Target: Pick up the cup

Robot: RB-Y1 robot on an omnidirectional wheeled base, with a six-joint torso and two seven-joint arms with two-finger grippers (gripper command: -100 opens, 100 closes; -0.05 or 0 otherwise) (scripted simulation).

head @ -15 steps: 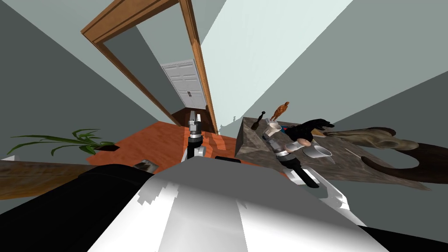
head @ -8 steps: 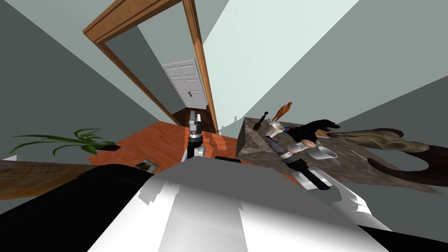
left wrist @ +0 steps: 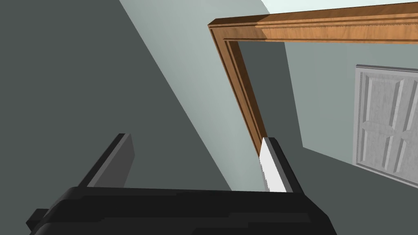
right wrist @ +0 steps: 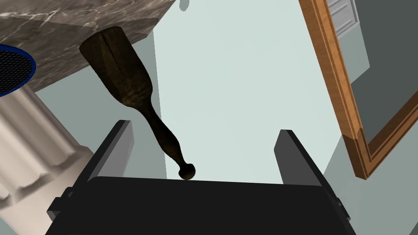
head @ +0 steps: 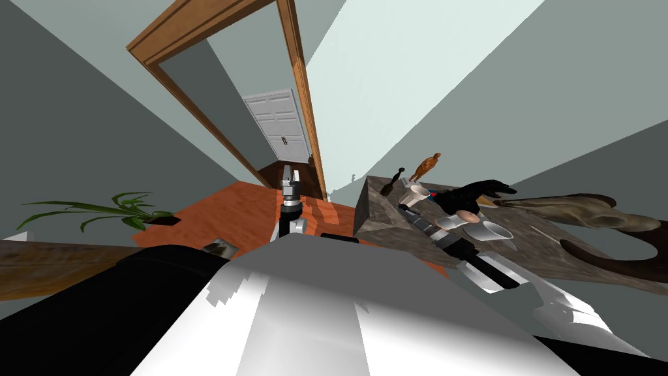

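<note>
A grey marble table [head: 372,215] stands ahead and to the robot's right, and the right arm reaches out low over its near corner. The right gripper [head: 402,207] has its two fingers spread wide with nothing between them. The cup [head: 416,194], cream and ribbed, stands upright on the table just beyond and to the right of the fingertips. Its long axis runs straight up from the tabletop. In the right wrist view the cup [right wrist: 36,151] lies outside the gap, hard beside one finger. What sits ahead of the right gripper [right wrist: 204,127] is a dark wooden club [right wrist: 122,77], standing on the table [right wrist: 102,16] with its knob end towards the hand. By my reading, the coming move turns on shifting the hand sideways towards the cup, so that the cup and not the club comes between the fingers. A black glove [head: 473,194] lies further right, past the cup. The right arm is plainly the nearer. The left gripper [head: 289,173] is held out in front of the chest, well apart from the table, its fingers also spread and empty in the left wrist view [left wrist: 196,138]. Against the picture of a second ago, my head has turned a little. The right forearm now shows longer and more stretched out, while its fingertips keep much the same place beside the cup.
</note>
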